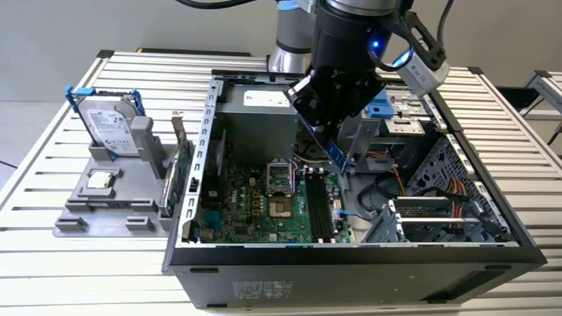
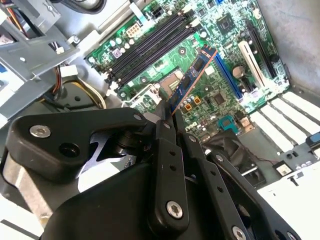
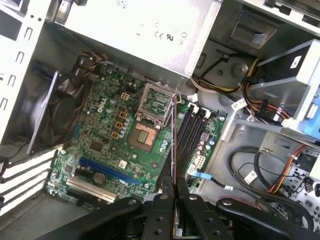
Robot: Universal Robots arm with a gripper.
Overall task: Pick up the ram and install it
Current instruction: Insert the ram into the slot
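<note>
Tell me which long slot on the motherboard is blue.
The long slot beside the pale grey slot, across the processor socket from the black memory slots; it alone is blue.

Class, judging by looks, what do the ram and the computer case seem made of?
The ram: likely circuit board laminate, blue face, dark chips, coppery edge. The computer case: apparently sheet metal, dull grey, punched with slots.
</note>
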